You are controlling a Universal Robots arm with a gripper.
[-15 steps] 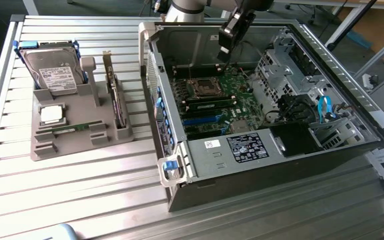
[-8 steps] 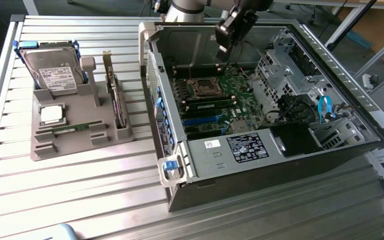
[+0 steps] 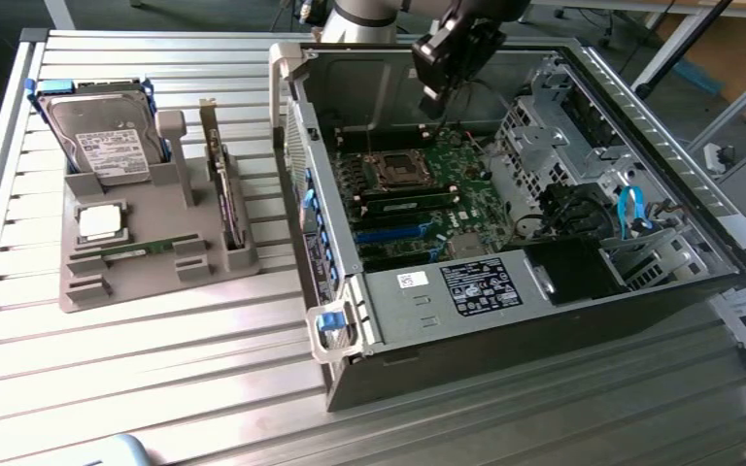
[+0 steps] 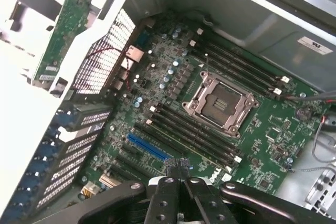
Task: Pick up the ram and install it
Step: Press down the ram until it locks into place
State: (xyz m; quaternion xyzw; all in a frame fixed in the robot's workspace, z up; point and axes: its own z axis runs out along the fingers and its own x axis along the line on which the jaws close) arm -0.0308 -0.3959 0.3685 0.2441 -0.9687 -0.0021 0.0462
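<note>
An open computer case (image 3: 528, 252) lies on its side on a slatted metal desk (image 3: 152, 369), its motherboard (image 3: 438, 194) facing up. The robot arm's tool (image 3: 451, 58) hangs above the far end of the case, over the board. Seen from the wrist, the tool (image 4: 181, 174) has its two fingers pressed together and holds nothing; below it lie the empty processor socket (image 4: 220, 103) and the long dark memory slots (image 4: 189, 129) beside it.

The ram (image 3: 133, 250), a thin green stick, stands on its long edge in a grey tray (image 3: 152, 272) on the desk, well apart from the case toward the exterior view's left, just below a square silver chip (image 3: 101, 221).

Doing this step well probably means gripping the stick by its upper edge, keeping it level, and matching it squarely to one slot.
</note>
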